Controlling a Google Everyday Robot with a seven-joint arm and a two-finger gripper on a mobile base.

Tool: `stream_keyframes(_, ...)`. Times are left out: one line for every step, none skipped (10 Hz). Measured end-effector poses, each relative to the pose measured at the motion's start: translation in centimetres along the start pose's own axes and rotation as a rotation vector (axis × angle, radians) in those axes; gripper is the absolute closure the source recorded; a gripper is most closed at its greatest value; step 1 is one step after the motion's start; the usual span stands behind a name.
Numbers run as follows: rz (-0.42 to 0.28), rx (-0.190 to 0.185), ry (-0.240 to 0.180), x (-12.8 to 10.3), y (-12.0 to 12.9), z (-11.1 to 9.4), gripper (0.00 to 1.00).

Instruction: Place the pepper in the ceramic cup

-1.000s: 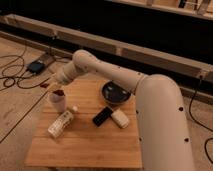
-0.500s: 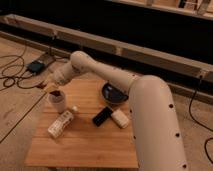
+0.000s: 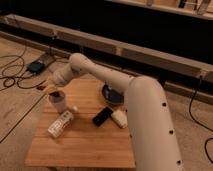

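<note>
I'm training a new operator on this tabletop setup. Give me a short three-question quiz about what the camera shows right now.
1. True or false: the pincer is over the far left part of the wooden table, just above the ceramic cup.
2. Which lies nearest the cup? A) dark bowl B) patterned bottle C) black flat object
3. Fill in: a dark red piece, apparently the pepper, shows at the cup's ____.

Key: 1 true; 2 B; 3 rim.
</note>
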Motion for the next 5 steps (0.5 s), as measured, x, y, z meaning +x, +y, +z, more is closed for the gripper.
stream_keyframes(0.008, 0.003, -0.008, 0.25, -0.12, 0.1, 0.62)
stream_keyframes(0.012, 0.006, -0.013, 0.41, -0.18, 0.16, 0.54)
stream_keyframes(0.019, 0.009, -0.02, 0.7, -0.19, 0.19, 0.42)
stream_keyframes(0.023, 0.011, -0.024, 0.91, -0.18, 0.18, 0.32)
stream_keyframes(0.027, 0.013, -0.026, 1.16, -0.15, 0.15, 0.25)
